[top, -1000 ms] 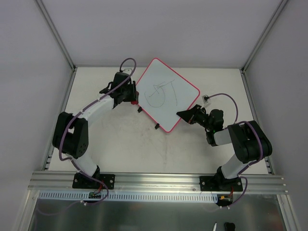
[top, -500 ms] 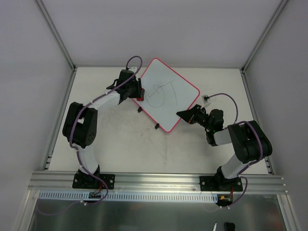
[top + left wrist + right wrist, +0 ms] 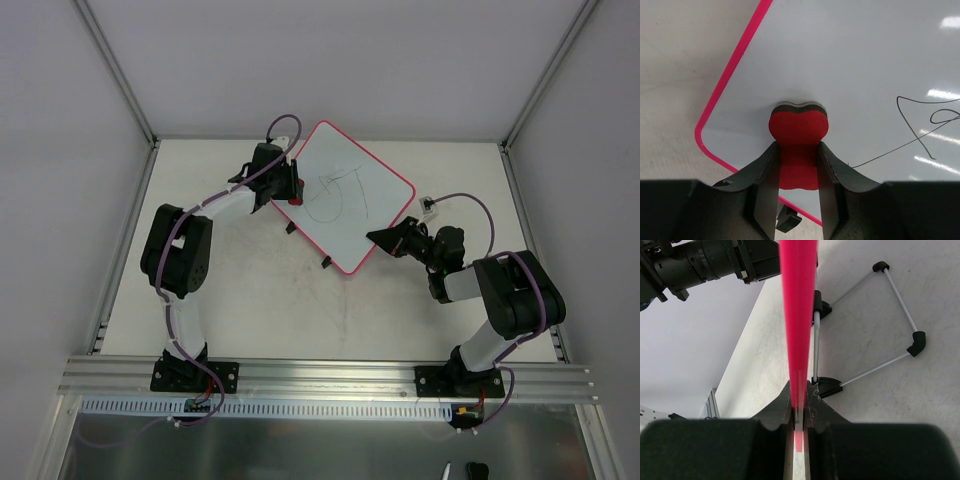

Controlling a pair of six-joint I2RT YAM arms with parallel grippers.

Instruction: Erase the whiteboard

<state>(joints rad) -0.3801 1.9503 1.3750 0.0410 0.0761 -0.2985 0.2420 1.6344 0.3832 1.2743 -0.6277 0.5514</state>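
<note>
The whiteboard (image 3: 360, 215), white with a pink rim, lies turned like a diamond at the back middle of the table, with thin black scribbles (image 3: 335, 195) on it. My left gripper (image 3: 290, 190) is shut on the red bow-shaped eraser (image 3: 799, 135), whose felt face rests on the whiteboard (image 3: 865, 65) near its left corner, left of the scribbles (image 3: 925, 130). My right gripper (image 3: 385, 240) is shut on the whiteboard's lower right rim (image 3: 799, 315), seen edge-on between the jaws.
Two small black clips (image 3: 326, 264) sit along the board's lower left edge. A wire stand with black joints (image 3: 915, 342) shows under the board in the right wrist view. Grey walls enclose the table, with an aluminium rail (image 3: 320, 375) at the front.
My left gripper has carried the eraser right and a little back, from beside the board's left edge onto its surface. The right arm and the board have not moved.
</note>
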